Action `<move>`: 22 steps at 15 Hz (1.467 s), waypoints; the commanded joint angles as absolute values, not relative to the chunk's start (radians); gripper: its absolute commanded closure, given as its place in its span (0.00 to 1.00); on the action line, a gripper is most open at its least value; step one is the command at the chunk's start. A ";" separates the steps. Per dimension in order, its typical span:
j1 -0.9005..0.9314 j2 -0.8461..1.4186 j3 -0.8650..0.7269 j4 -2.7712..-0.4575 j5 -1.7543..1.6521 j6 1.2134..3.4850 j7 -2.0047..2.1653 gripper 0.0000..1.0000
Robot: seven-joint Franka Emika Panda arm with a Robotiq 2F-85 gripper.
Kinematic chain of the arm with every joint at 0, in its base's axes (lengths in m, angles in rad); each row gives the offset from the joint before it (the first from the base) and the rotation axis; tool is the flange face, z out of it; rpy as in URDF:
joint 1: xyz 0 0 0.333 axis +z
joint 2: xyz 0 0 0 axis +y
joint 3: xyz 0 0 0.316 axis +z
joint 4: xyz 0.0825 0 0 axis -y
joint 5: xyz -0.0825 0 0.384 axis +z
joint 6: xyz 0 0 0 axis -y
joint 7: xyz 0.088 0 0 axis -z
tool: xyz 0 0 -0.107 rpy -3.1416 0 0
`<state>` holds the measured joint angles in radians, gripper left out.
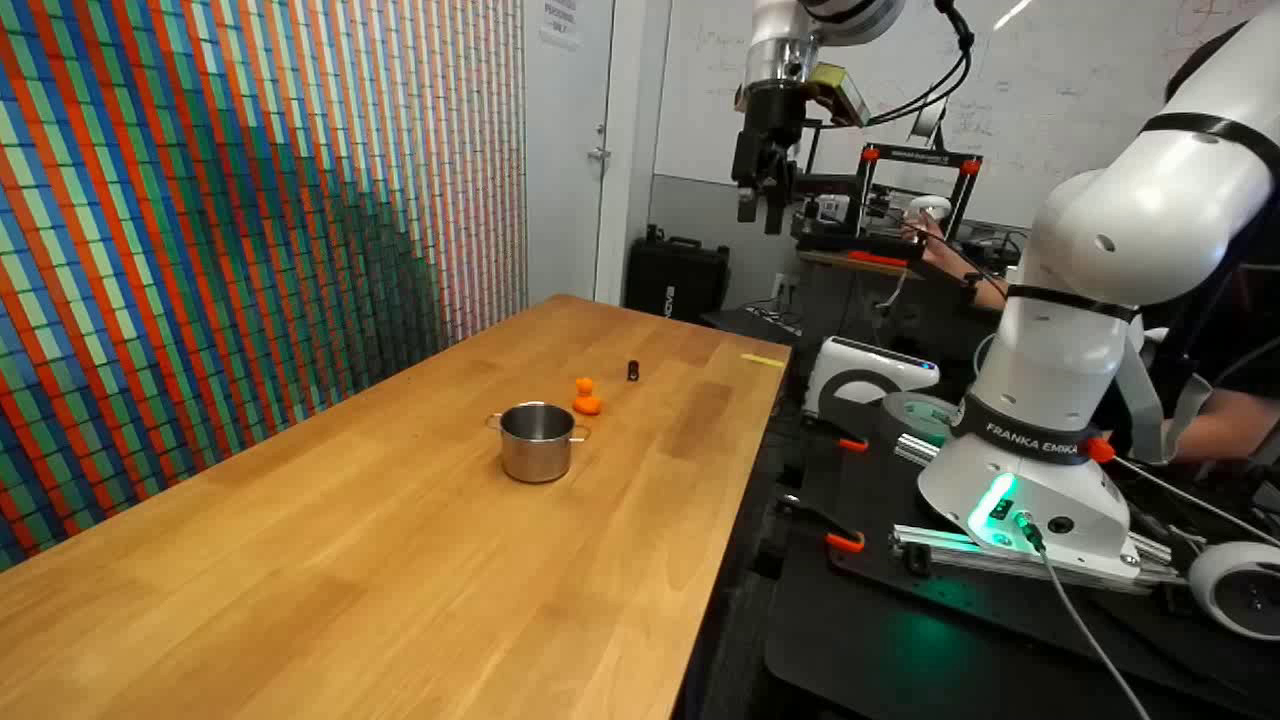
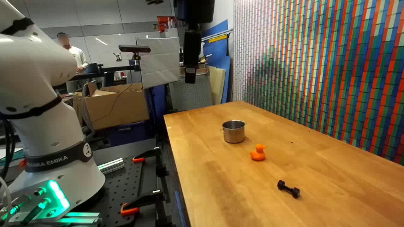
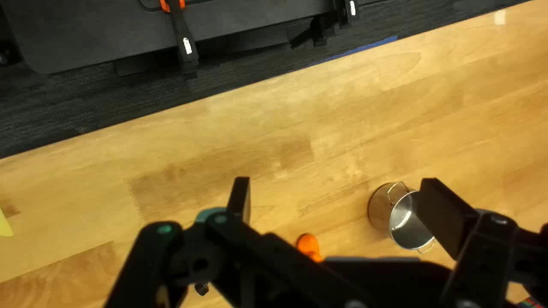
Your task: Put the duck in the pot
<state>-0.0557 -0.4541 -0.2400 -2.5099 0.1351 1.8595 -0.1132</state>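
1. So, from where I'm standing, nothing is looking done: the duck (image 2: 258, 153) is sitting on the table (image 2: 205, 189), outside the pot (image 2: 234, 134).
2. In an exterior view, the pot is standing near the duck, toward ten o'clock from it; a black dumbbell (image 2: 288, 189) is lying toward five.
3. The gripper (image 3: 334, 192) is hanging high, well apart from both; in the wrist view its fingers (image 3: 445, 214) are standing wide apart, holding nothing.
4. By my guess, everything is remaining: reaching down, grasping, lifting, carrying, releasing.
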 commanded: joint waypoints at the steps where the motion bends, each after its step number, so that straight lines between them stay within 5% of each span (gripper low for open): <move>1: -0.084 -0.450 -0.215 -2.507 0.146 1.859 -0.123 0.00; 12: -0.054 -0.430 -0.178 -2.483 0.147 1.922 -0.128 0.00; 22: -0.042 -0.013 -0.022 -2.315 -0.054 2.356 0.025 0.00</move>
<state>-0.0280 -0.1714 -0.0400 -2.4053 0.0337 2.2661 -0.0512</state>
